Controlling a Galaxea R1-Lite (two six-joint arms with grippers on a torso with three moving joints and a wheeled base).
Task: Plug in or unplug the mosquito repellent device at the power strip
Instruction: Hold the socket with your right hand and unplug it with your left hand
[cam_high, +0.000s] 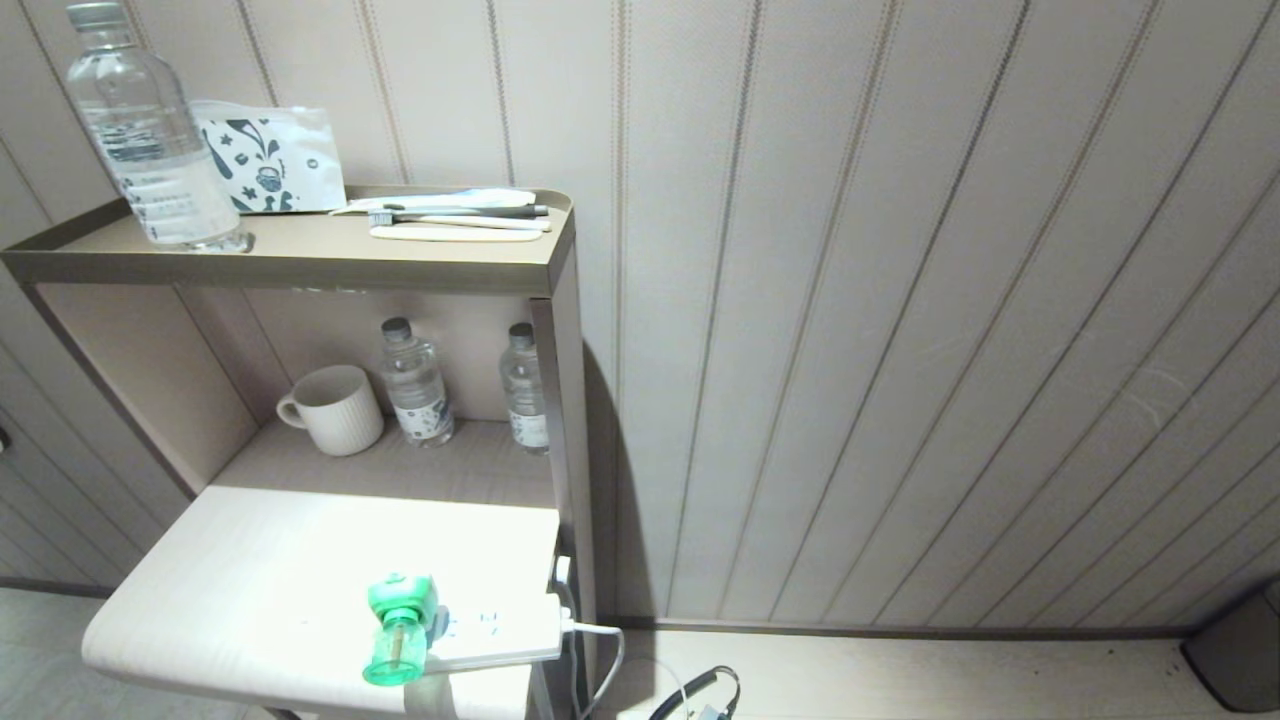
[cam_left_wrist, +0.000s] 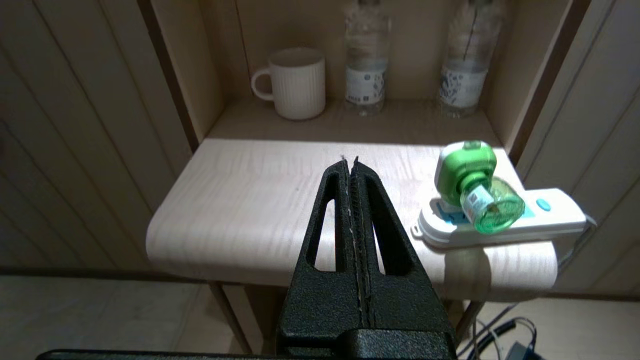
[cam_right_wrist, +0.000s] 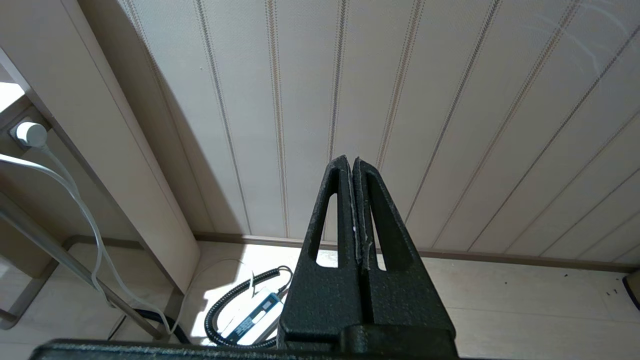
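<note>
**Head view: repellent device seated in the strip, both grippers clenched and empty**

Head view shows the mosquito repellent device (cam_high: 400, 628) standing in the power strip (cam_high: 505, 630), which lies flat near the front right corner of the pale table (cam_high: 250, 590). The device's white and green head sits against the strip's socket face at the end away from the cord, and its translucent green bottle sticks out toward the table's front edge. The strip's white cord (cam_high: 600, 640) leaves the right end and drops over the table's side toward the floor.

Behind the table, in the open shelf, a ribbed mug (cam_high: 332, 410) stands left of two small water bottles (cam_high: 415, 385). On the top shelf are a larger bottle (cam_high: 140, 130), a printed pouch (cam_high: 270, 160) and toothbrushes (cam_high: 460, 212).

Neither arm appears in the head view. In the left wrist view the left gripper (cam_left_wrist: 349, 161) is in front of the table, well apart from the device, its fingers pressed together on nothing. In the right wrist view the right gripper (cam_right_wrist: 348, 160) faces the panelled wall (cam_right_wrist: 450, 100) above the floor, fingers likewise clenched and empty, with a coiled black cable (cam_right_wrist: 240, 300) lying on the floor below.
</note>
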